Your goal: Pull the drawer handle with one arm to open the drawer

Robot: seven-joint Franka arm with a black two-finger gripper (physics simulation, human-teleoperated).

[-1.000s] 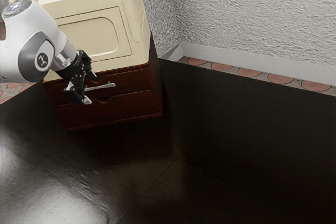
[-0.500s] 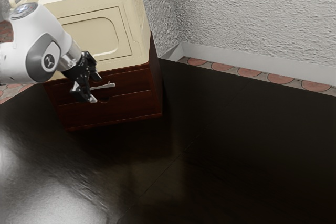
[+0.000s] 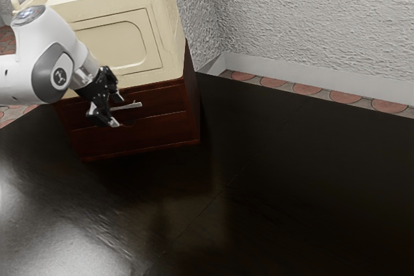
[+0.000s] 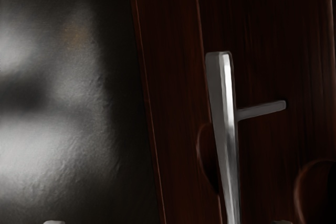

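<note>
My pincer (image 3: 117, 110) is in front of the chest (image 3: 142, 135), up at its upper drawer (image 3: 167, 100), and its fingers (image 3: 114, 122) stand wide apart. The handle (image 3: 134, 105) reaches in between them, one finger above the bar and the other below, and I see neither of them pressed to it. So I have no grip: the bar is merely within my reach. The wrist view shows me the bar's pale length and the thin post (image 4: 262, 110) that ties it to the wood beyond.

As I judge it, the approach is all but done and the real work is all to come. The drawer ahead of me looks flush with the chest, with no gap that I can make out, so I count it as shut. What is left is to close on the bar, make sure of the hold, and draw straight back, away from the chest. The bar is slim, so if I close off its line I could slip from it or twist it. The crate (image 3: 116, 46) sits above the drawer, and I should keep clear of it.
</note>
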